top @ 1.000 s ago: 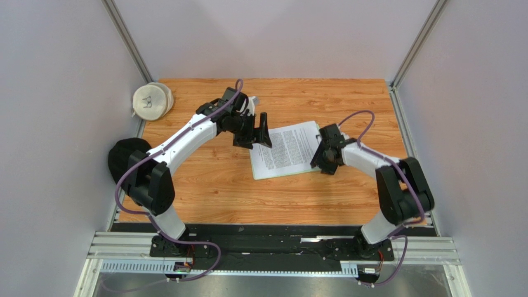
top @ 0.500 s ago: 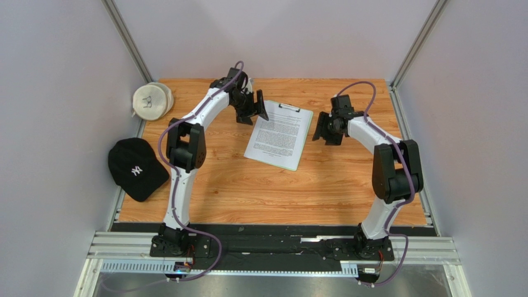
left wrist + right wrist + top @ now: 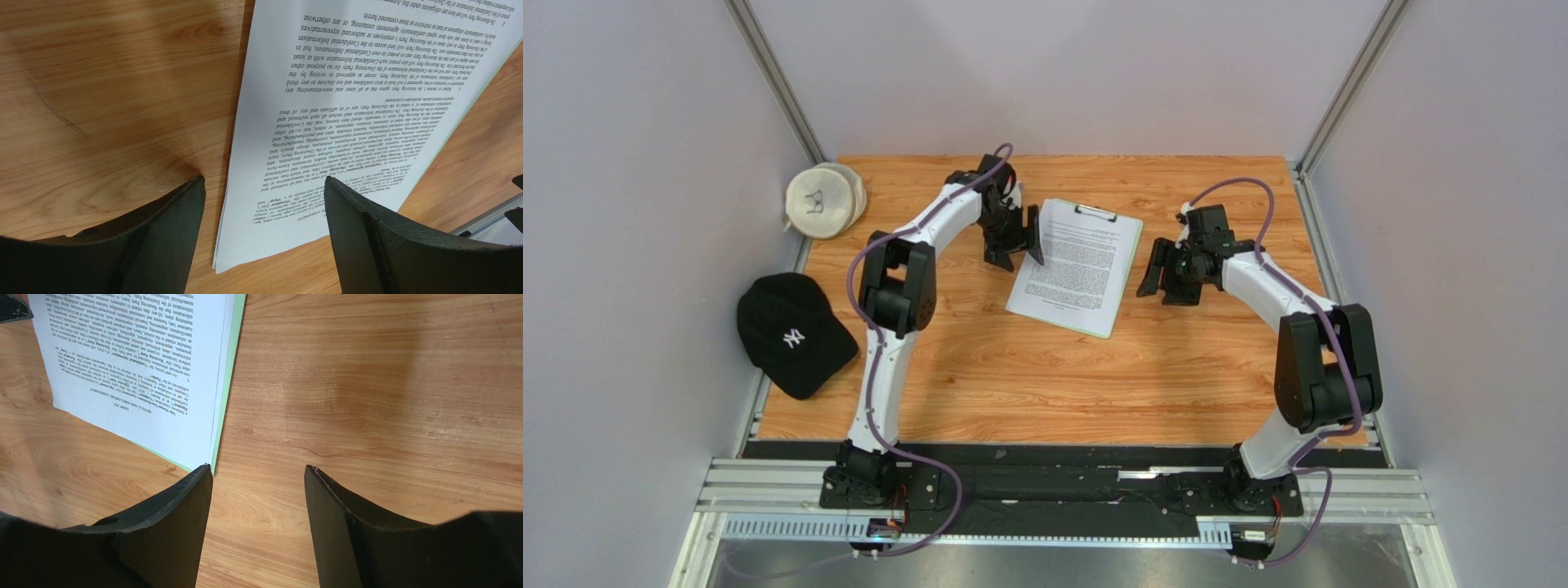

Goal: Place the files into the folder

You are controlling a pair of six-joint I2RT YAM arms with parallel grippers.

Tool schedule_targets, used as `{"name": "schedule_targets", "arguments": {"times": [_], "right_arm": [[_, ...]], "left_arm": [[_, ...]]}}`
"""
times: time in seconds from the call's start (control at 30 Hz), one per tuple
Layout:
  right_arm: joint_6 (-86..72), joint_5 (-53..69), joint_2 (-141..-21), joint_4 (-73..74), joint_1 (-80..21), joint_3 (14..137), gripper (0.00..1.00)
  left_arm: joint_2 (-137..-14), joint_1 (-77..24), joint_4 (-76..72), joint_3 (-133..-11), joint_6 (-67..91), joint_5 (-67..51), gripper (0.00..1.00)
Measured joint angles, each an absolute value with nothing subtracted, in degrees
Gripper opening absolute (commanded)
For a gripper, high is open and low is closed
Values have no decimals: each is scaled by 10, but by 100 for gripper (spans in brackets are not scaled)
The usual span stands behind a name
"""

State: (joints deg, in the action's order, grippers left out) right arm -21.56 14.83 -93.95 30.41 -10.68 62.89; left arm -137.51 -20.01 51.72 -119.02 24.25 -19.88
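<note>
The files (image 3: 1073, 266) are a small stack of white printed sheets lying flat on the pale green folder (image 3: 1070, 321), whose metal clip (image 3: 1093, 213) sits at the far short edge. My left gripper (image 3: 1014, 238) hovers open at the stack's left edge. In the left wrist view the files (image 3: 344, 92) lie under and between its fingers (image 3: 166, 239), with nothing gripped. My right gripper (image 3: 1166, 270) is open to the right of the folder. In the right wrist view its fingers (image 3: 184, 520) stand over bare wood beside the folder's green edge (image 3: 230, 373) and the files (image 3: 135, 355).
A black cap (image 3: 793, 331) lies at the table's left edge. A white round bag (image 3: 824, 200) sits in the far left corner. Grey walls close in the wooden table (image 3: 1038, 380) on three sides. A metal rail (image 3: 1063, 490) runs along the near edge.
The sheets and folder have turned from lying crosswise between both grippers to clip-end far. Both grippers have moved toward the far side. The left arm has swung off the cap.
</note>
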Motion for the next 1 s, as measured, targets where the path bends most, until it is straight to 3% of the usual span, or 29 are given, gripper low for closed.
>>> {"name": "schedule_targets", "arguments": {"times": [0.33, 0.57, 1.0], "right_arm": [[-240, 151, -950, 284, -107, 628, 60], [-269, 125, -1037, 270, -106, 662, 56], [-258, 27, -1064, 289, -23, 731, 60]], "left_arm": [[-1360, -200, 459, -1131, 308, -271, 71], [-1378, -225, 409, -1130, 366, -334, 69], [-1524, -288, 254, -1308, 537, -407, 69]]}}
